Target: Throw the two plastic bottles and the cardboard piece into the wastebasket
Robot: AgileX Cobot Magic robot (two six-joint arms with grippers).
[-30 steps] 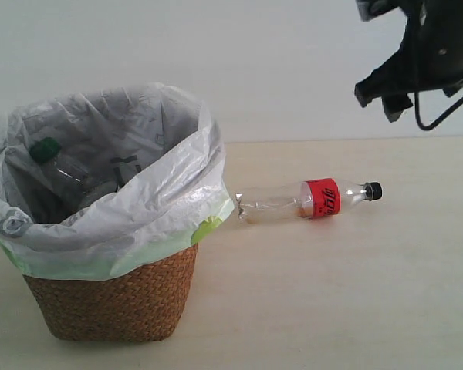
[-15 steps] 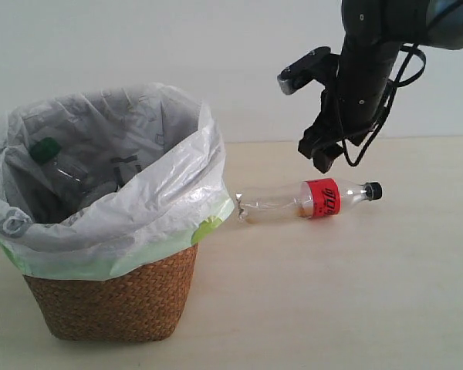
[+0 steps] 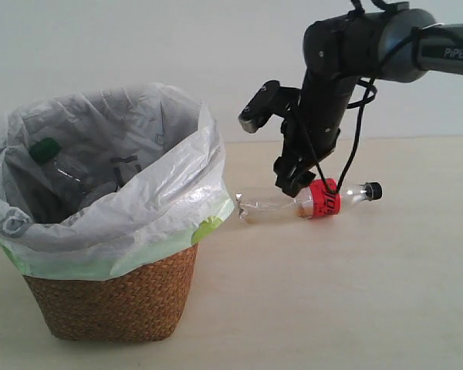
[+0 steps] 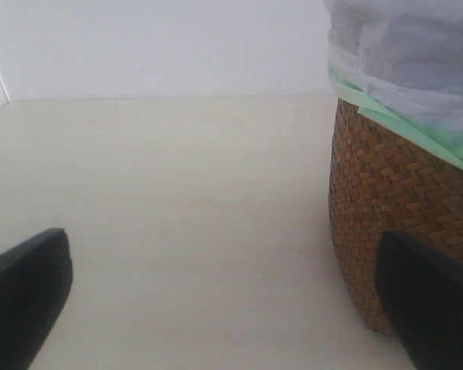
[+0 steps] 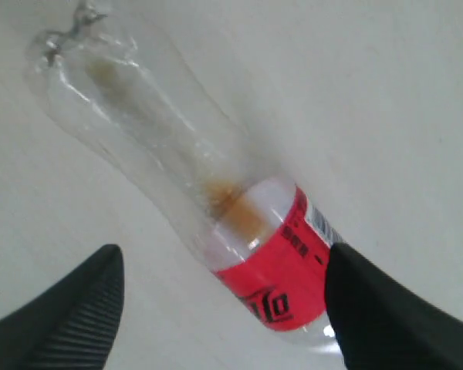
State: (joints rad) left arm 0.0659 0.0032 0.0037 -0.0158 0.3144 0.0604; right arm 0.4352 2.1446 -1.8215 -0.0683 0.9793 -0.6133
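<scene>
The clear bottle with red label and black cap lies on its side on the table, right of the wastebasket. My right gripper hangs just above the bottle's middle, open. In the right wrist view the bottle lies between the spread fingers, untouched. The green-capped bottle rests inside the basket's white bag. The cardboard piece is hidden from view. My left gripper is open over bare table beside the wicker basket; it does not show in the exterior view.
The crinkly bag liner overhangs the basket rim toward the lying bottle's base. The pale table runs to a white wall behind. The right arm's cable dangles near the bottle's label.
The right arm has swung in from the upper right and come down to just over the red-label bottle. The bottle and basket have not moved.
</scene>
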